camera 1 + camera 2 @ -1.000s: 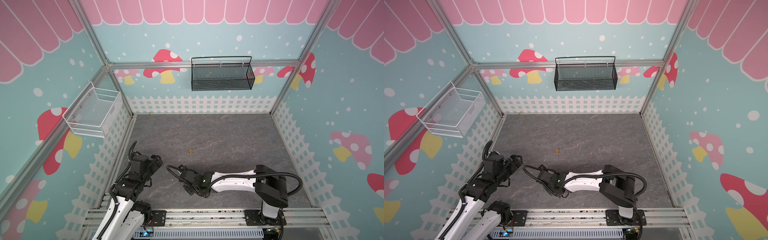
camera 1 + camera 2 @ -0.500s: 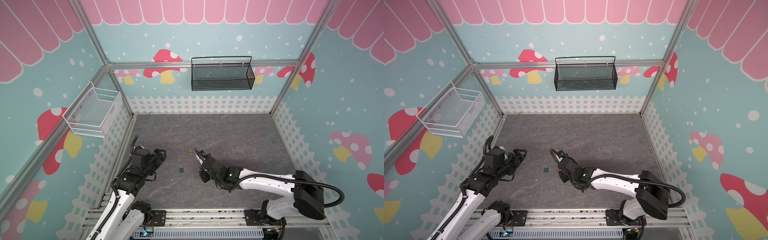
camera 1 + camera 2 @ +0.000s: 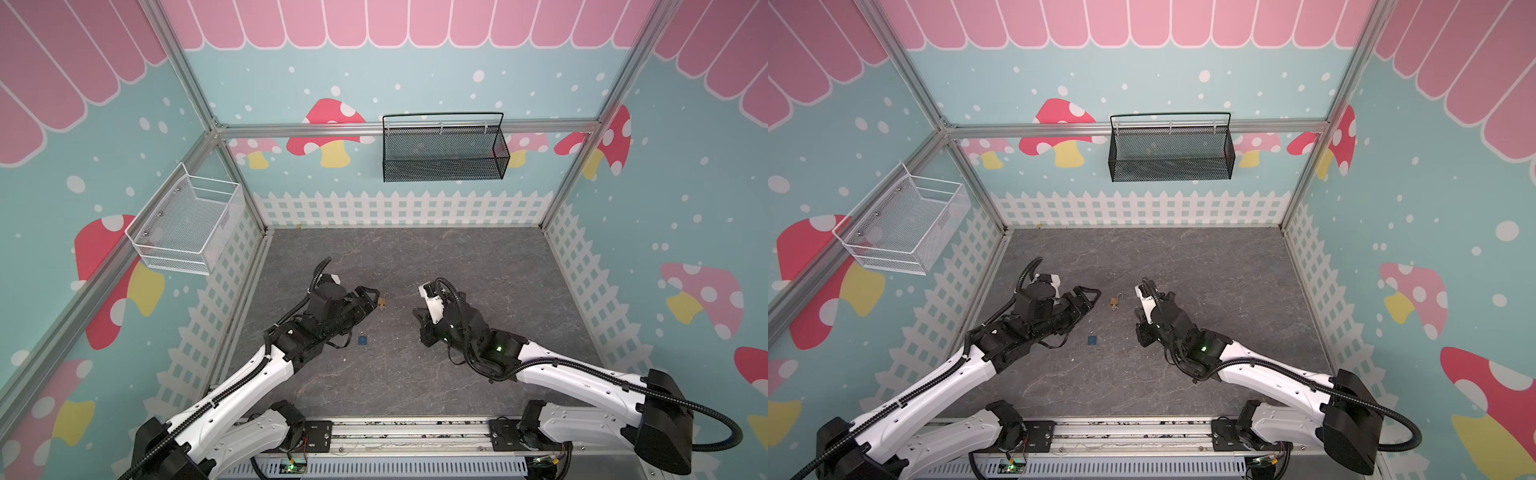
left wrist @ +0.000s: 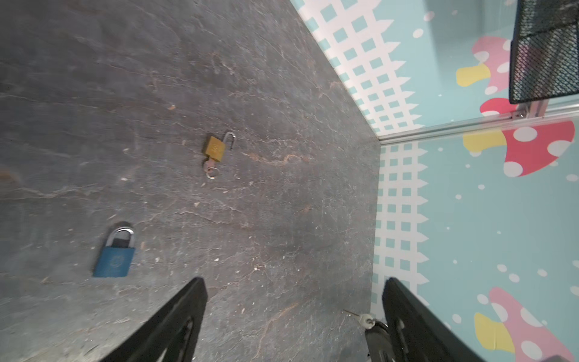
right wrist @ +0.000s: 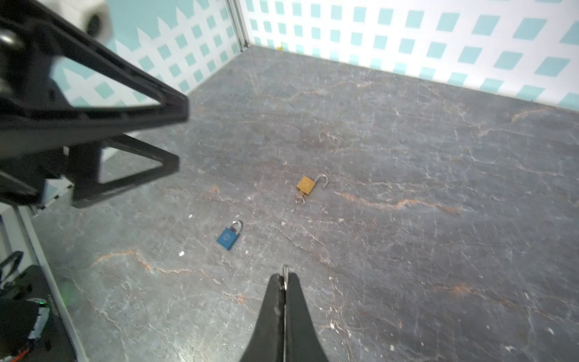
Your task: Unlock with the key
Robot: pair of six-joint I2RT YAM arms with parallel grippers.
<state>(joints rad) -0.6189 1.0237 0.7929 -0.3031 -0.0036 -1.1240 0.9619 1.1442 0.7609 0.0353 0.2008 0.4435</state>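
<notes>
Brass padlock lies on the surface between both arms, shackle open, key in its base; blue padlock sits shut nearby. Left hand is spread, right hand pinches 1 small silver key.

Both arms are built alike. The left arm and right arm have white link shells with black joint housings. Black corrugated cable conduit loops along each. A green LED is lit on the right forearm. The left gripper has black fingers shaped as open triangular frames.
</notes>
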